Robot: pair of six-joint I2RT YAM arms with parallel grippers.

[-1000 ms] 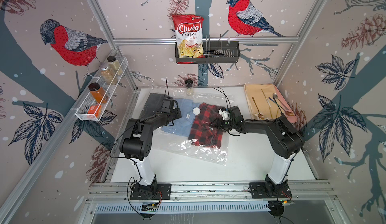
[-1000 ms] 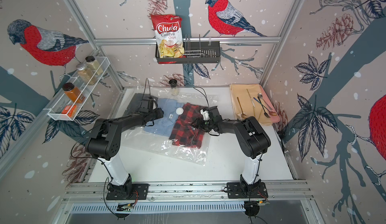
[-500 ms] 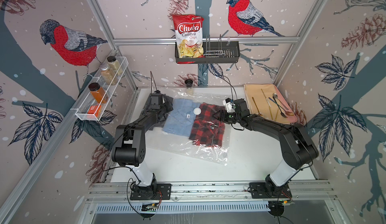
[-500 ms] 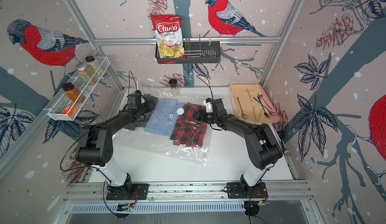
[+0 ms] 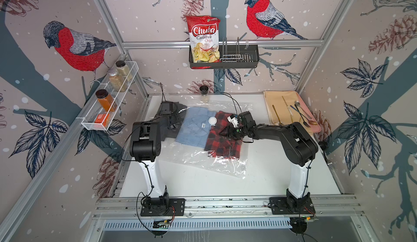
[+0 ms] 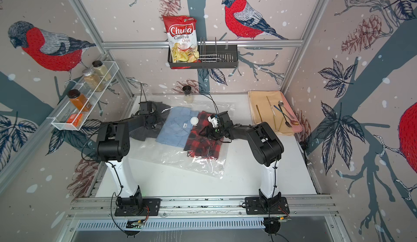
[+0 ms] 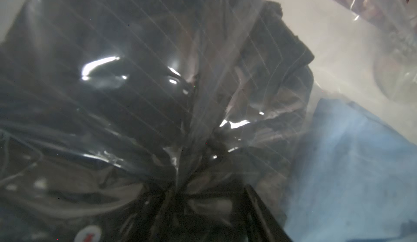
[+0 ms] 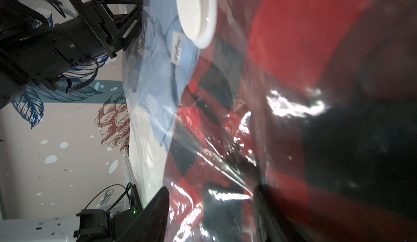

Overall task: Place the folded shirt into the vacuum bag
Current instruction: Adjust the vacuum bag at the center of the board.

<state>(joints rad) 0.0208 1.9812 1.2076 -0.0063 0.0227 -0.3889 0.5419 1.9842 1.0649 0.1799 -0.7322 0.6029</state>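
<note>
Left claw (image 5: 172, 123) sat at the end of my left arm, stretched low toward the far left over the dark folded shirt (image 5: 168, 133), which lay at the left end of the vacuum bag (image 5: 203, 162). Film creased toward its jaws, but I could not tell whether it gripped. My right arm reached left with its elbow bent. The right claw (image 5: 224, 132) was half spread, fingers (image 8: 158, 207) pressed on film over the plaid shirt (image 5: 223, 146).
</note>
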